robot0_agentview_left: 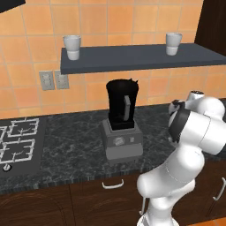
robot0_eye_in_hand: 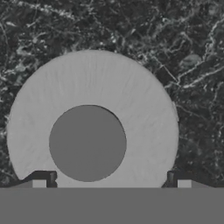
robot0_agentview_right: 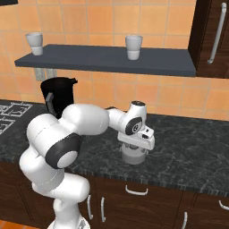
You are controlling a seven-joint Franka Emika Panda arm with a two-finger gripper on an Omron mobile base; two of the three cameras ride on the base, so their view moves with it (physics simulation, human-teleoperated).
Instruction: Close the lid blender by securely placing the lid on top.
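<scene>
Gripper poised directly above the lid on the counter, blender jar left uncapped.

The lid (robot0_eye_in_hand: 92, 131) is seen lying flat on the dark speckled counter (robot0_agentview_right: 188, 147), well to the right of the blender (robot0_agentview_left: 121, 119), whose black jar is open at the top. The gripper (robot0_eye_in_hand: 109, 179) is held pointing straight down over the lid, presumably so that the central knob (robot0_eye_in_hand: 87, 143) can be approached squarely. The fingertips (robot0_eye_in_hand: 43, 178) are spread wide, either side of the lid's near rim, and nothing is gripped. No brand or legible writing can be made out anywhere.
</scene>
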